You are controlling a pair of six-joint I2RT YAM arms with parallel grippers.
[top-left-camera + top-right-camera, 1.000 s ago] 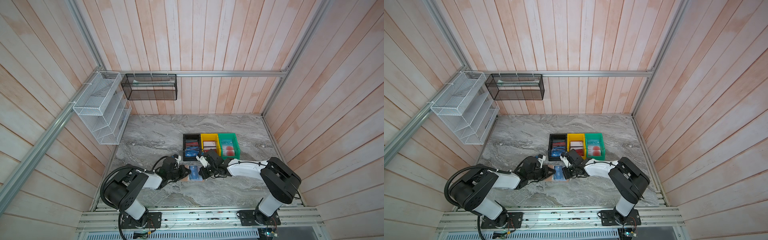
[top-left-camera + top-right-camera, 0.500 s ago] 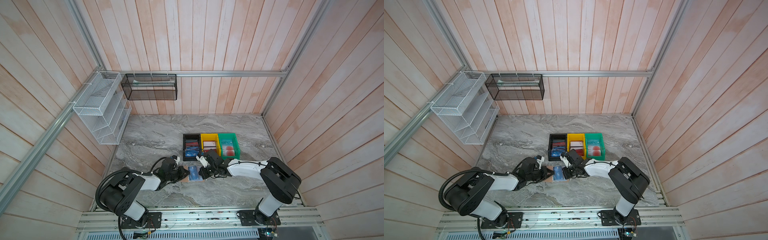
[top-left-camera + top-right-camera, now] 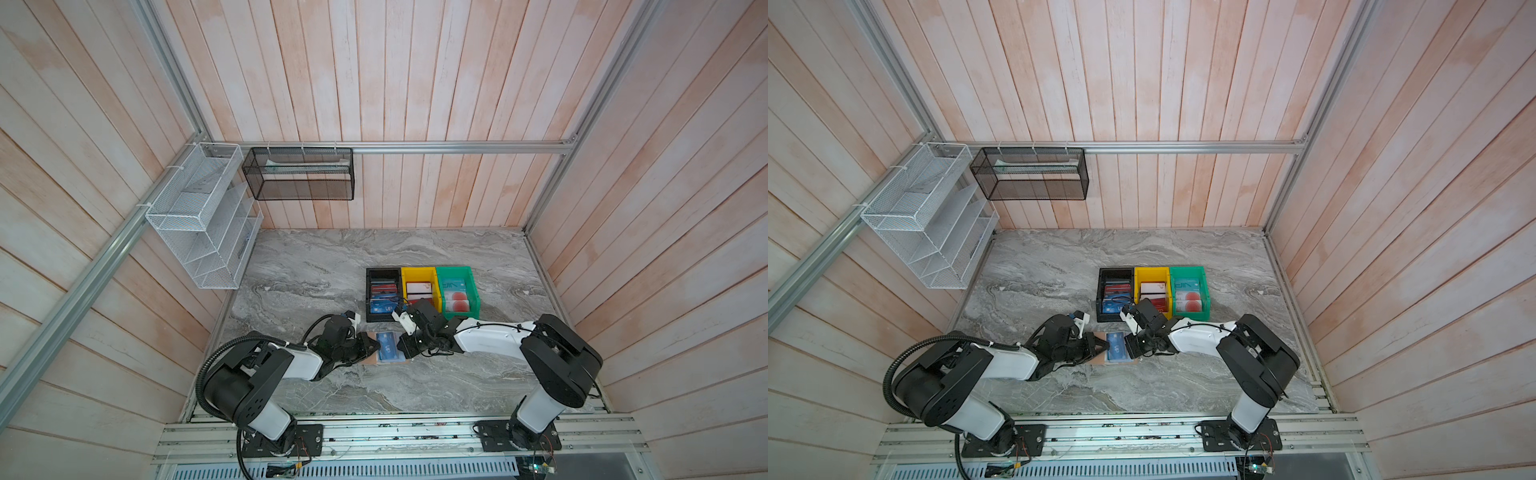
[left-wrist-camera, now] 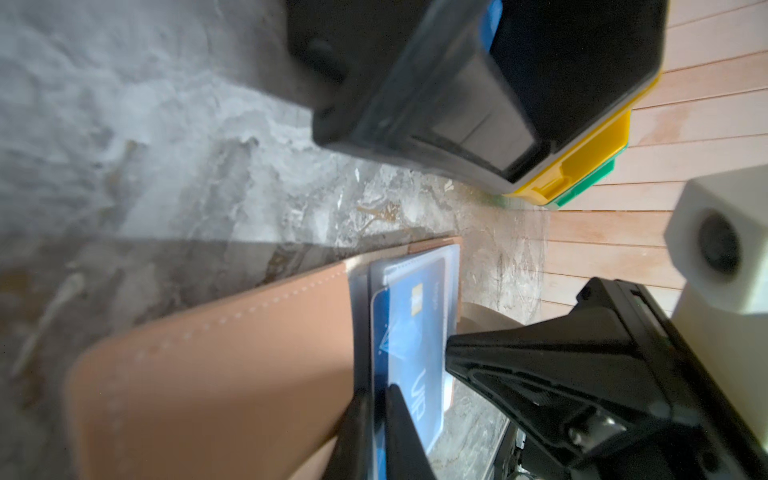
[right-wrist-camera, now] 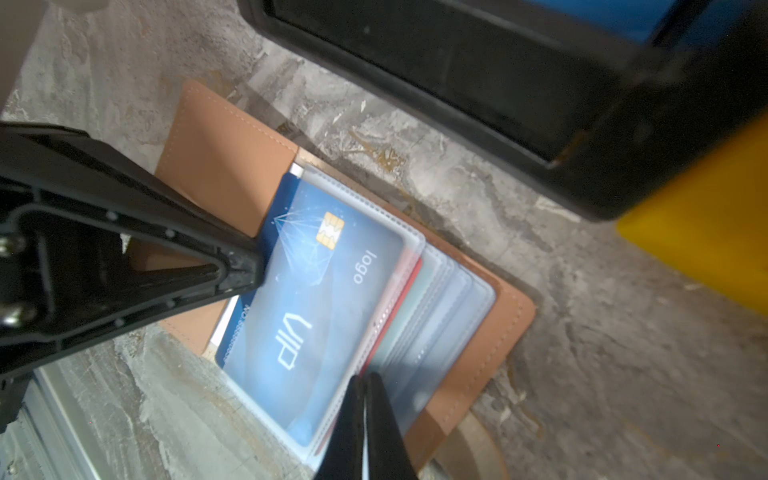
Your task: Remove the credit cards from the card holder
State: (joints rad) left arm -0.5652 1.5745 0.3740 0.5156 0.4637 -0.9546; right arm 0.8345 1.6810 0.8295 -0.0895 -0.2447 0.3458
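Counter: a grey marble counter (image 3: 311,270) with pale wooden walls around it.
Bins: three small plastic bins stand in a row on the counter, touching. There is a black bin (image 3: 382,270) with blue and red cards (image 3: 382,297), a yellow bin (image 3: 417,270) with pale and red cards, and a green bin (image 3: 455,270) with a teal "VIP" card and pale cards with red circles.
Card holder: a small tan leather-look booklet card holder (image 5: 224,166) lies open and flat on the counter, between the two arms. It is just in front of the black bin and does not touch it.
Sleeves: clear bluish plastic sleeves (image 5: 453,307) lie stacked inside the card holder. Each one peeks out past the one above it. A red edge shows under the top one.
Blue card: a thin blue plastic card (image 5: 316,291) with a gold chip and the white word "VIP" sits in the top sleeve. One edge sticks out of the sleeve toward the left arm.
Left fingers: the black left fingers (image 4: 394,401) pinch that bare edge of the blue card, one finger on each face.
Right fingers: the black right fingers (image 5: 376,395) are pressed together at the other edge of the sleeves. I cannot tell if a sleeve is caught between them.
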